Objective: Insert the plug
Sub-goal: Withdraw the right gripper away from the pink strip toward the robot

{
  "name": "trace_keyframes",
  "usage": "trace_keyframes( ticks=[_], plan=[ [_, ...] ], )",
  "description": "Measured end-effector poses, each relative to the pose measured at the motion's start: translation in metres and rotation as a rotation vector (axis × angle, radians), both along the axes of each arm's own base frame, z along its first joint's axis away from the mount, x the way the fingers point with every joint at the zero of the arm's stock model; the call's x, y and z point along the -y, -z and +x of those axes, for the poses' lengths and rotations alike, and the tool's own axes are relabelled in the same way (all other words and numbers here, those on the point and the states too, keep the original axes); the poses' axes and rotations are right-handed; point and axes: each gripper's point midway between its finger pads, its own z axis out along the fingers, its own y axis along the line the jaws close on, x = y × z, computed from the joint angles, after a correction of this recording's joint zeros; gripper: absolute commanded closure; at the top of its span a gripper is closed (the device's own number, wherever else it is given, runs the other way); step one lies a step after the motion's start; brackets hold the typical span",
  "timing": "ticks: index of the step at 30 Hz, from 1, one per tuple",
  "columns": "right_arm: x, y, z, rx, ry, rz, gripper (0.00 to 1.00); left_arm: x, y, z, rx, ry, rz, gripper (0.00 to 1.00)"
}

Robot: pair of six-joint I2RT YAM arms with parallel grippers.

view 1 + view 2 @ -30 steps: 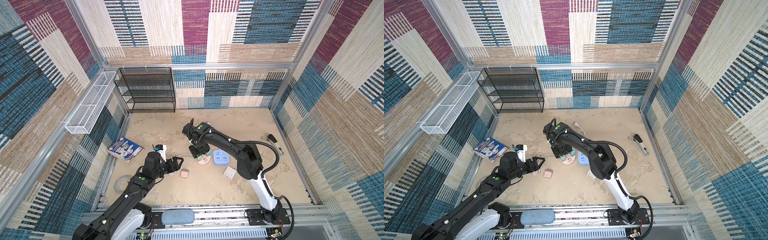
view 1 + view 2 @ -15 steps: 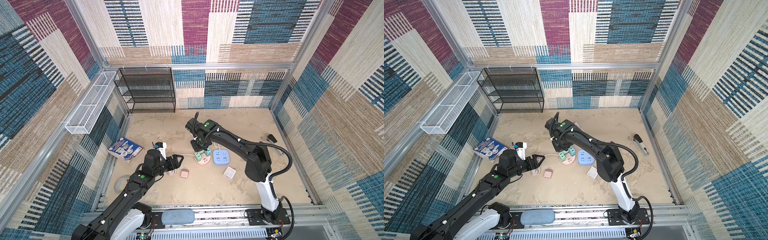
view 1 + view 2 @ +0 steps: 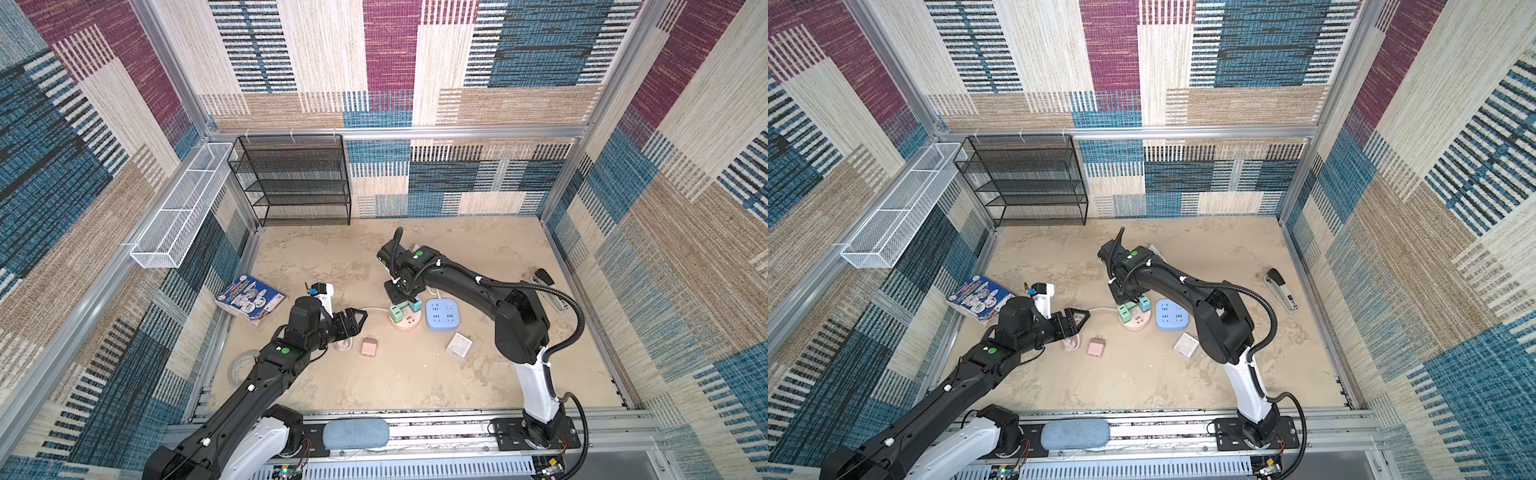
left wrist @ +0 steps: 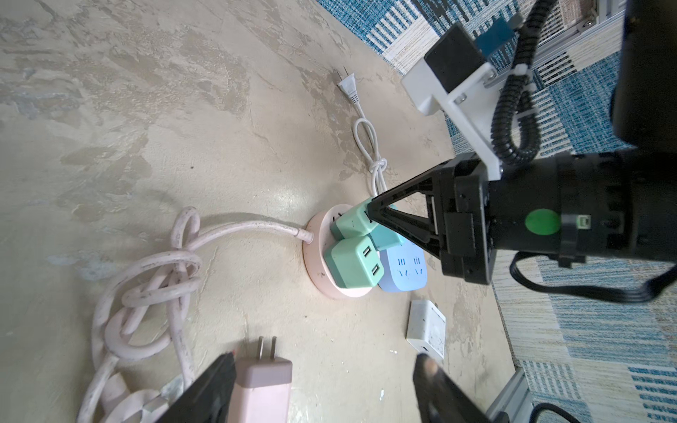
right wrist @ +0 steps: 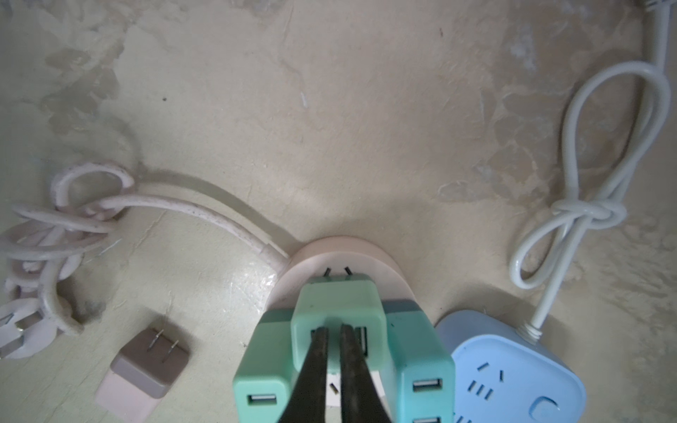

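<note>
The green plug [image 5: 339, 311] is set on the pink round socket [image 5: 340, 256], at 9 o'clock from the blue socket [image 3: 442, 313]. Its prongs are pointed down, its long side nearly upright. It is pressed from above by the right claw [image 5: 334, 329], tips pinched together, likely to seat it. The left claw [image 4: 326, 360] is held wide.

Tabletop [image 4: 183, 110]: looked like rough, mottled plaster, matt with a faint sheen.
Walls [image 3: 324, 50]: looked like ribbed woven cloth, matt.
Green plugs [image 5: 339, 304]: were smooth plastic, satin.
Round socket [image 5: 340, 252]: was smooth pink plastic, slightly glossy.
Blue power strip [image 5: 513, 366]: was smooth plastic, softly shiny.
Pink cord [image 5: 205, 214]: looked rubbery, scuffed and speckled.
White cord [image 5: 586, 212]: was smooth and glossy.
Shelf [image 3: 291, 183]: was black metal mesh, matt.
Basket [image 3: 178, 212]: was white-coated wire mesh.
Frame rail [image 3: 399, 132]: was brushed bare metal.
</note>
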Motion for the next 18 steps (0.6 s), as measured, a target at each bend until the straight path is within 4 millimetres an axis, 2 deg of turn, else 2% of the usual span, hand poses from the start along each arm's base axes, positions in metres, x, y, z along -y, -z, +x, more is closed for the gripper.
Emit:
trace_keyframes(
  ticks=[11, 15, 18],
  plan=[
    [0.003, 0.005, -0.012, 0.012, 0.013, 0.07, 0.96, 0.001, 0.005, 0.0, -0.018, 0.003, 0.005, 0.2],
    [0.001, 0.006, -0.018, 0.002, 0.017, 0.089, 0.94, 0.001, 0.006, 0.0, -0.02, 0.003, 0.006, 0.2],
    [0.0, 0.003, -0.017, 0.006, 0.019, 0.097, 0.89, 0.001, 0.007, 0.0, -0.023, 0.003, 0.007, 0.2]
  ],
)
